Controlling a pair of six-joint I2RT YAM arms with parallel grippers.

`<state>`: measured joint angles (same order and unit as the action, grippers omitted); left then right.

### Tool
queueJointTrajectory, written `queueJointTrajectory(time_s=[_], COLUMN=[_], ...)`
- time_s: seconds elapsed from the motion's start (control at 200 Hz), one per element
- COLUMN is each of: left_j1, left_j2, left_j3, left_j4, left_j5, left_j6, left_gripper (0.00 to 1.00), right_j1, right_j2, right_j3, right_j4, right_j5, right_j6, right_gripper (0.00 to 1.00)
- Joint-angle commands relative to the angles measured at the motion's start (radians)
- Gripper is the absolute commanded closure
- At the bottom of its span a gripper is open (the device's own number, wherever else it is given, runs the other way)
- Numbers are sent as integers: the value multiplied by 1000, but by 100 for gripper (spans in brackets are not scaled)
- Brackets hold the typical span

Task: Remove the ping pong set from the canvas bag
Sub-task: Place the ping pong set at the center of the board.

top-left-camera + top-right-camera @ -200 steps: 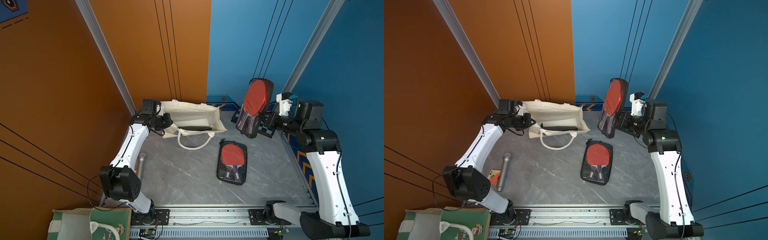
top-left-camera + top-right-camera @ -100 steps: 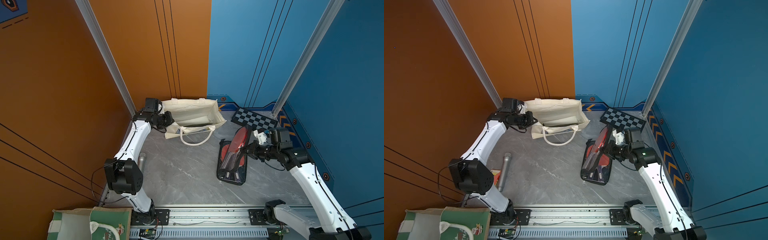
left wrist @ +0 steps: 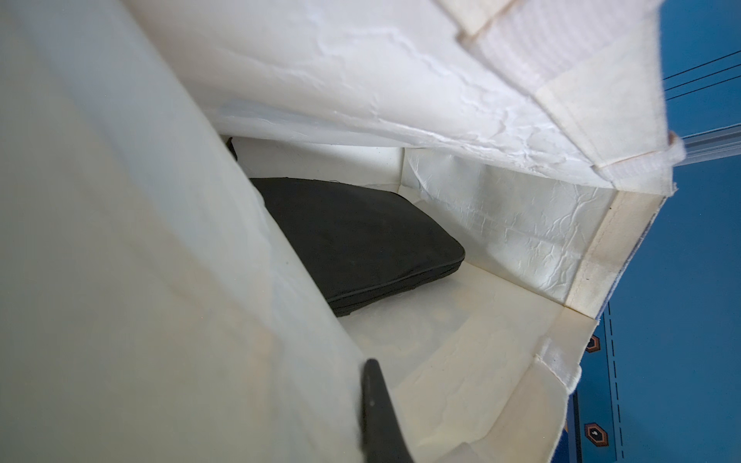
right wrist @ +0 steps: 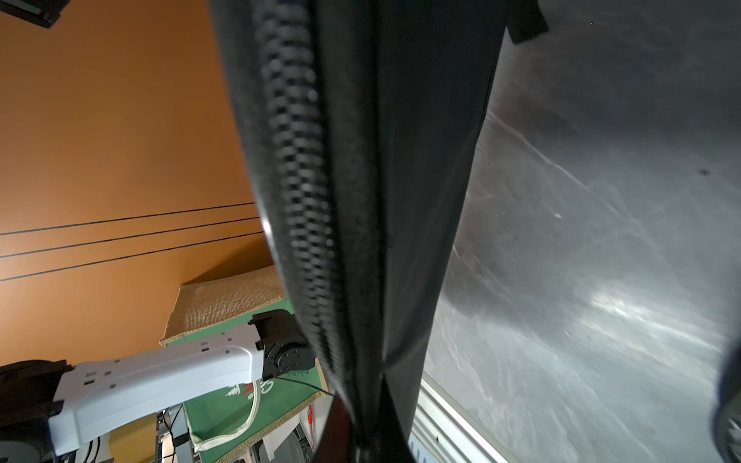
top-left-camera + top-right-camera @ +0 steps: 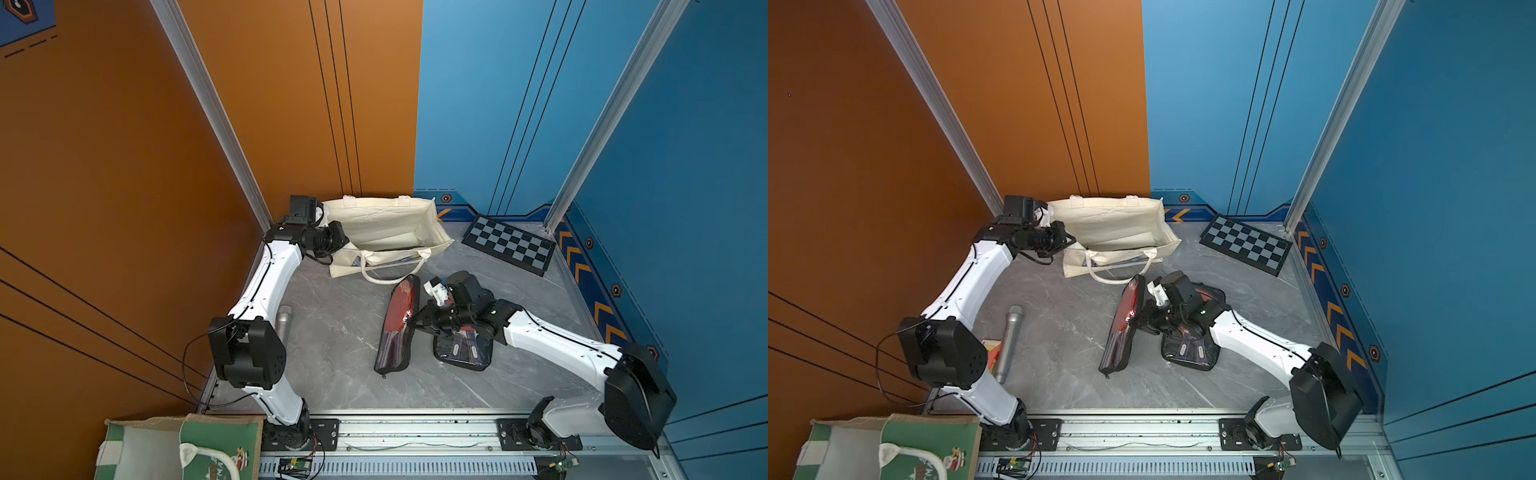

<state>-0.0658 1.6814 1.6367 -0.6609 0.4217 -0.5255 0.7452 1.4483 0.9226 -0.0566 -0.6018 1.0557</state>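
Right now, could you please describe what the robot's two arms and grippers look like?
The left arm and right arm have white link shells between bulky black joint housings. A thin black cable loops loose from the left elbow. The left gripper and right gripper are black; a small white block sits by the right one.

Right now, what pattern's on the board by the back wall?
The board: black and grey checks, clearest in a top view.
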Motion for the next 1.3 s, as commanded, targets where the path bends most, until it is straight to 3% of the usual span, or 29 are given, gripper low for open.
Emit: queueJointTrajectory(time_s=[0.0,0.19,0.425,0.696,0.966,1.066,1.186,1.296], left_j1=[6,13,9,-4,1,1,3,2], left_j2=[-36,-48,-54,-46,-76,-81,-86,-91], left_j3=[9,9,-4,-14,-20,-23,-27,-33], left_j4=[86,86,86,86,85,84,86,85], left_j5=[44,53,68,78,68,68,65,65], left_j6=[-9,-8,-13,-15,2,1,7,11], left_gripper=[100,100,100,100,100,100,100,100], right_j1=[55,55,-38,-90,-205,-209,-208,-214], right_j2=[112,169,11,180,196,202,210,196], right_j3=[21,-11,-82,-28,-7,12,18,33], right_j4=[391,435,108,-30,-257,-294,-322,-335], right_j5=[-2,-9,-1,-133,-136,-136,-129,-121], right_j6=[134,155,-26,-143,-295,-319,-332,-335], right_gripper=[100,100,100,100,100,92,63,53])
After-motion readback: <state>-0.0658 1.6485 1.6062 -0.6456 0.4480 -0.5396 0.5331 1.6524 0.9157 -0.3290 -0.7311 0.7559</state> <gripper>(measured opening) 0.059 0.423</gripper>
